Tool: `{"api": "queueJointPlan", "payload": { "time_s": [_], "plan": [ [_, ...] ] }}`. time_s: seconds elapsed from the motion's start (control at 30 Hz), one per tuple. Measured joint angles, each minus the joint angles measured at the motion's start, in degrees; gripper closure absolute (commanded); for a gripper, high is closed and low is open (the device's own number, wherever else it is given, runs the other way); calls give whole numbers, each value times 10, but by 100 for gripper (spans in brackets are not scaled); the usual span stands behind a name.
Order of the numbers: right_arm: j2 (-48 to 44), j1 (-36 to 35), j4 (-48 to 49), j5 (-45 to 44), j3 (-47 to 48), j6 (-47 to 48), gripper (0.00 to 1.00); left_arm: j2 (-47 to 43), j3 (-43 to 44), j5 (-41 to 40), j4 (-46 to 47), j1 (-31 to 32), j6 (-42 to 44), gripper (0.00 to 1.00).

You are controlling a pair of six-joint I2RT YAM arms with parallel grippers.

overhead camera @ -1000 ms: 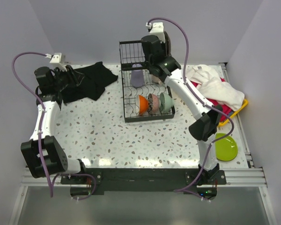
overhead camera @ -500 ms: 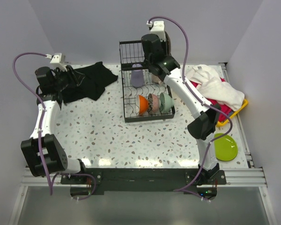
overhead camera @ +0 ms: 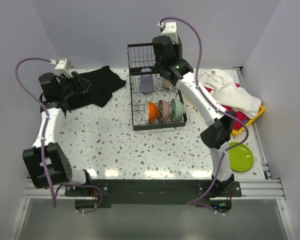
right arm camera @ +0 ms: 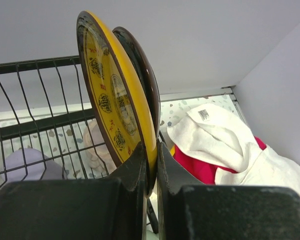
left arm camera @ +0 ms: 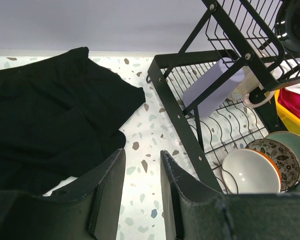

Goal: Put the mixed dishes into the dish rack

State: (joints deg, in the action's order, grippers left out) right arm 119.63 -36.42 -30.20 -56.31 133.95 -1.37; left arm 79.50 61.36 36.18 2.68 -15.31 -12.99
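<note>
Grey walls, speckled tabletop. R end effector is pinched on the bottom rim of a yellow plate, held upright. A dark plate sits right behind it; can't tell if that one's in the grip too. Wires of the dish rack run just left of and below the fingers.

Risks as I read it:
- The grip is on a thin rim, so the plate could pivot or slip while going down.
- The rim may snag a wire.
- The dark plate may get knocked.

L end effector is spread and empty, w/ black cloth to its left and racked bowls to its right. Lime plate lies on the tabletop, well forward of R end effector.
</note>
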Motion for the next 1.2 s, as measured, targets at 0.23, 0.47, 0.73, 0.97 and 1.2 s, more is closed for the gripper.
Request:
{"api": "queueJointPlan", "payload": {
  "time_s": [0.23,0.47,0.73,0.97,1.2],
  "plan": [
    [2,0,-9,-13,-7,-2,100,0,-4,0,3,0,-5,61],
    [23,-4,-6,-16,-7,-2,100,0,-7,1,7,0,-11,61],
    [64,-3,6,-22,2,-2,100,0,-12,2,9,0,-13,61],
    [86,-2,-2,-40,31,-19,100,4,-13,3,10,0,-14,60],
    [105,2,4,-41,53,-22,50,9,-13,4,11,0,-15,60]
  ]
}}
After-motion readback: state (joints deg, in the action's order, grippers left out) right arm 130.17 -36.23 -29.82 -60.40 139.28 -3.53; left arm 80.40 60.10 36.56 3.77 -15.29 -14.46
